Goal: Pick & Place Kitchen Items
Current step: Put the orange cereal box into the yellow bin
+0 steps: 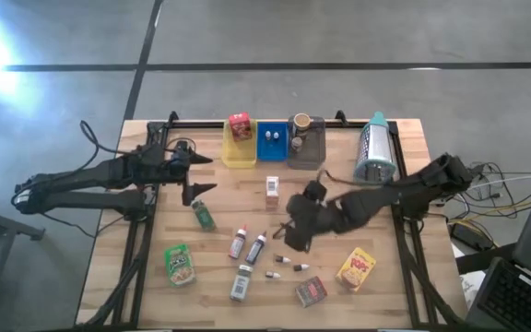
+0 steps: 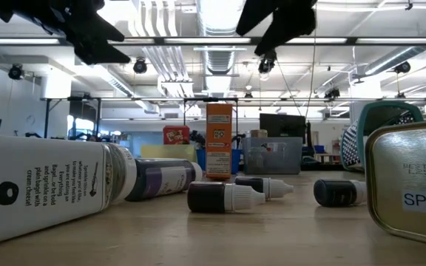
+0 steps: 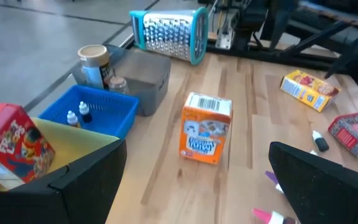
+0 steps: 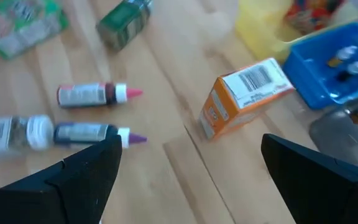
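Note:
An orange box [image 1: 272, 191] stands upright mid-table on its base; it also shows in the left wrist view [image 3: 205, 129] and the right wrist view [image 4: 244, 96]. Two slim dark bottles [image 1: 247, 244] lie on their sides, one pink-capped [image 4: 95, 94] and one purple-capped [image 4: 92, 132]. A red box [image 1: 240, 126] stands in the yellow tray [image 1: 238, 157]. My right gripper [image 1: 293, 231] hangs open above the table, right of the bottles and nearer than the orange box, with nothing between its fingers [image 4: 185, 180]. My left gripper [image 1: 197, 175] is open at the left, raised, holding nothing.
At the far edge sit a blue tray [image 1: 271, 152] with two vials, a grey tray [image 1: 312, 152] with a brown cup [image 1: 300, 122], and a grater [image 1: 374, 148]. A green bottle [image 1: 203, 215], a green pouch [image 1: 180, 263], a white jar [image 1: 241, 281], small vials [image 1: 289, 265], a red tin [image 1: 311, 291] and a yellow box [image 1: 357, 268] lie nearer.

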Tool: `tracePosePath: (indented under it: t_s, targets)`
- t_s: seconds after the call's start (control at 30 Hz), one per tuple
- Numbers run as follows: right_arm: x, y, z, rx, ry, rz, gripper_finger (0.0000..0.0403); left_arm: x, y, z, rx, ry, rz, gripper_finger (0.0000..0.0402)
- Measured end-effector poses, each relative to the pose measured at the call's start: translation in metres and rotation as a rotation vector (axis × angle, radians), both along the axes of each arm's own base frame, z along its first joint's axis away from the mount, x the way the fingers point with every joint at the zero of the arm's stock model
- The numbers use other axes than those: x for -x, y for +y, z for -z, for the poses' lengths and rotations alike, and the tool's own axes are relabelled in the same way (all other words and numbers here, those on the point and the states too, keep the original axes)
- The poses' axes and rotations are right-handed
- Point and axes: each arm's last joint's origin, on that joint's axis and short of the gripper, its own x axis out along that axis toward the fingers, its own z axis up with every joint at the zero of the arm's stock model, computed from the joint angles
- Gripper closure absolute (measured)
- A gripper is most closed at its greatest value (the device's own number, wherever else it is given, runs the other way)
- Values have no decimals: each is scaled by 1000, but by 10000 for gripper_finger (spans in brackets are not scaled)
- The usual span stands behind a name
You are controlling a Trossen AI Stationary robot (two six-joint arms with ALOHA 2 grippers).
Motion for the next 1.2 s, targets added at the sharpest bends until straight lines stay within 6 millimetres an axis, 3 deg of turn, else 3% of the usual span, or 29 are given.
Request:
tracePosePath:
  t_s: [0.3, 0.47, 0.77, 1.03, 1.2]
  targets:
    - [25, 36, 19, 122, -331, 369, 23, 0, 0, 0, -7, 6, 2, 2]
    - [23, 40, 40, 23, -483, 439, 23, 0, 0, 0, -42, 15, 13, 2]
    - [11, 30, 57, 7, -686, 431, 23, 0, 0, 0, -108, 29, 36, 2]
    - [7, 11, 63, 87, -661, 464, 23, 0, 0, 0, -129, 34, 42, 2]
    - [-12, 3, 75, 129, -598, 450, 23, 0, 0, 1, -129, 34, 42, 2]
